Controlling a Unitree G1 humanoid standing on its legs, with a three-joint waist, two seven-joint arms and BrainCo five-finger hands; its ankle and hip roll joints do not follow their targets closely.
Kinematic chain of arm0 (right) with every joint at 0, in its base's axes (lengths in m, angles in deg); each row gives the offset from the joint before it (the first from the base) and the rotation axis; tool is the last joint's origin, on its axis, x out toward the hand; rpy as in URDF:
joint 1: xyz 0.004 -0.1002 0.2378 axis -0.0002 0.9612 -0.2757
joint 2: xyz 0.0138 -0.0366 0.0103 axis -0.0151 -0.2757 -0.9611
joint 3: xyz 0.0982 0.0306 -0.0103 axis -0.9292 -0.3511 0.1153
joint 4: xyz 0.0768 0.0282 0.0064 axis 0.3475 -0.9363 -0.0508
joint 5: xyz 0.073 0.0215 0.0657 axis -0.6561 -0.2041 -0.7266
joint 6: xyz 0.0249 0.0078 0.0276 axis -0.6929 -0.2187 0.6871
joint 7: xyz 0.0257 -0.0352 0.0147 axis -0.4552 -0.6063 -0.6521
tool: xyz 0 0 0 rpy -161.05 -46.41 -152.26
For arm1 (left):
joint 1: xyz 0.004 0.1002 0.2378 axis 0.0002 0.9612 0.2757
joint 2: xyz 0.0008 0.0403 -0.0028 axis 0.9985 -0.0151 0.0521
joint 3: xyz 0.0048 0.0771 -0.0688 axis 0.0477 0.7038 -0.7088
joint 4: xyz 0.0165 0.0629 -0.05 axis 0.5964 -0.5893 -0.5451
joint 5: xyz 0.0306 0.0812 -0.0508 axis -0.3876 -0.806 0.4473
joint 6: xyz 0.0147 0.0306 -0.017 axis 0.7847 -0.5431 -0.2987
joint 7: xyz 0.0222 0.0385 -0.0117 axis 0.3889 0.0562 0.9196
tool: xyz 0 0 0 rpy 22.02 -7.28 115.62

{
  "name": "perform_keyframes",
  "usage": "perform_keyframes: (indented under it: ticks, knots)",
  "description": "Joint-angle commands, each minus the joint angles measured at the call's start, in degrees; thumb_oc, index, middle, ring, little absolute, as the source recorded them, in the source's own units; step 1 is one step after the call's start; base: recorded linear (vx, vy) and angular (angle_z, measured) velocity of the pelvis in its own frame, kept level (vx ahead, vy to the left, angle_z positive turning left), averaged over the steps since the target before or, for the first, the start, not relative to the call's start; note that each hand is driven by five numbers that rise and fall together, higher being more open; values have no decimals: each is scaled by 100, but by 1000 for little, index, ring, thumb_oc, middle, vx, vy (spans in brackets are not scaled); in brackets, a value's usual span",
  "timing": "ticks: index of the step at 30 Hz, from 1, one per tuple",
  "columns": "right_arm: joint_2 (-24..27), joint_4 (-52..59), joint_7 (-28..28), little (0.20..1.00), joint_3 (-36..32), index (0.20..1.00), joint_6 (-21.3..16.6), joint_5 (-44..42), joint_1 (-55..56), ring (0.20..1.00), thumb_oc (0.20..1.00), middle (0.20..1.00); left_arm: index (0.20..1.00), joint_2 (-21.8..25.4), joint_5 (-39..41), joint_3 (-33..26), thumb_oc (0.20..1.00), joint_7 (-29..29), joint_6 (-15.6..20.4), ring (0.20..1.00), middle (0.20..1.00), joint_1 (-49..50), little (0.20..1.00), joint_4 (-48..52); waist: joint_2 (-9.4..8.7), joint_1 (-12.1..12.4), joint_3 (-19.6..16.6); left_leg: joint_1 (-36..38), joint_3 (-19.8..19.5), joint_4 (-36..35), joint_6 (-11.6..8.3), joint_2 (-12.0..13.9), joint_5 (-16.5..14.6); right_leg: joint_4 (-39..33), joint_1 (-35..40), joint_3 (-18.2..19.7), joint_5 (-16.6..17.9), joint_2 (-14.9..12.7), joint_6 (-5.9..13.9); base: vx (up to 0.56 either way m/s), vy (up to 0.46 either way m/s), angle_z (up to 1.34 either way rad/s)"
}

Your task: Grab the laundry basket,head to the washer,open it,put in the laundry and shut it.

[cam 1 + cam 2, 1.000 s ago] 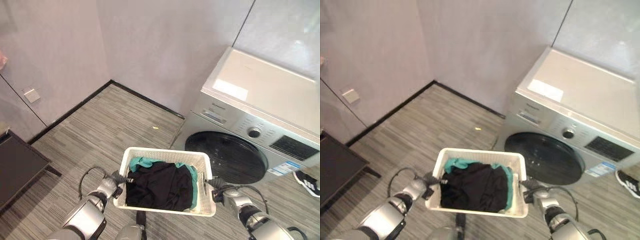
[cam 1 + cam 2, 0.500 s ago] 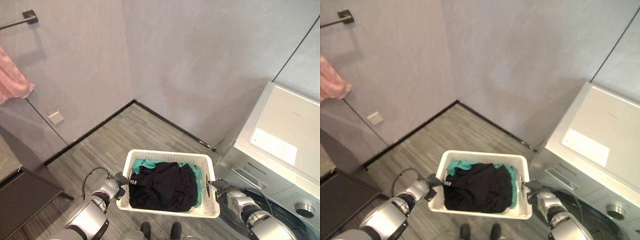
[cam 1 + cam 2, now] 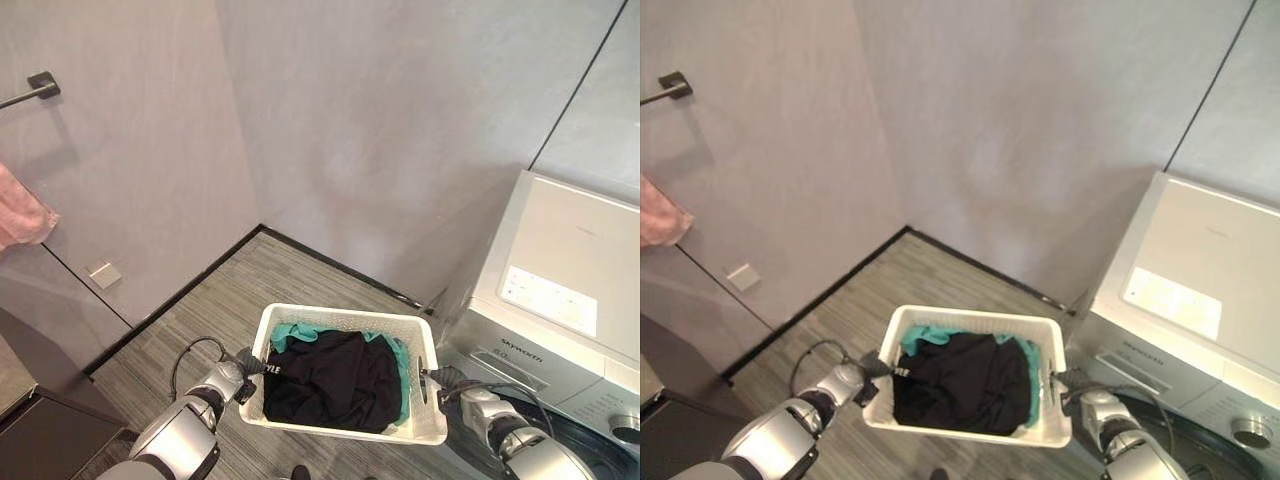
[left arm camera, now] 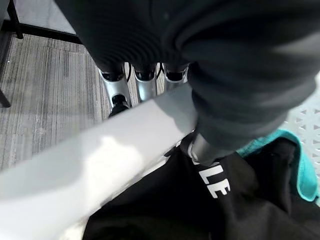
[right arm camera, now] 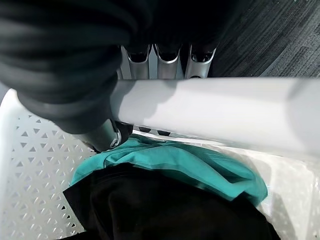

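White laundry basket (image 3: pixel 430 425) carried between both hands, left hand (image 3: pixel 243 365) and right hand (image 3: pixel 447 381) fingers curled round opposite rims, black garment (image 3: pixel 335 380) over teal cloth (image 5: pixel 175 162) inside, washer (image 3: pixel 560 320) just beyond right fingers, bare floor (image 3: pixel 240 290) ahead.

Washer (image 3: pixel 560 300) cut off at the right and bottom edges, door mostly out of frame. Pink towel (image 3: pixel 22 215) cropped by the left edge. Teal garment (image 3: pixel 300 331) largely buried under the black clothing (image 3: pixel 335 380) in the basket (image 3: pixel 345 315). Left robot hand (image 4: pixel 145 82) fingertips hidden behind the basket rim; right robot hand (image 5: pixel 165 60) fingertips likewise hidden past the rim.
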Motion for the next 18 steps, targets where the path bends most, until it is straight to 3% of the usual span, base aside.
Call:
perform_keyframes:
  ticks: [1,8,14,17,18]
  knots:
    - [79,272,312,200,-327,200,-377,-442,-391,200,200,200,200,-235,-27,-311,200,-171,394,200,200,-414,200,-269,-300,-5,-39,-192,-156,475,-293,-235,-102,142,378,4,-233,-22,298,0,0,0]
    - [88,343,212,200,-326,200,-395,-364,-333,200,200,200,200,-179,30,-493,200,-67,396,200,200,-404,200,-302,-310,-87,40,-247,-184,463,-339,-163,-19,14,328,79,-170,76,244,-80,-76,-1]
    - [123,321,149,200,-289,200,-423,-340,-344,200,200,200,200,-166,112,-579,200,-17,420,200,200,-504,200,-333,-336,-79,215,-585,-317,448,-471,-74,260,-276,222,18,-69,181,228,-148,-83,15]
    - [137,338,89,200,-167,200,-460,-331,-448,200,200,200,200,-181,181,-542,200,-1,439,200,200,-561,200,-340,-374,17,433,-988,-675,509,-654,-8,538,-276,118,-52,5,175,218,-252,-83,19]
    - [153,389,87,200,-152,200,-476,-356,-487,200,200,200,200,-202,200,-544,200,-2,446,200,200,-579,200,-372,-460,-4,522,-1054,-861,950,-642,-131,306,-262,-14,-70,136,70,238,-288,-47,18]
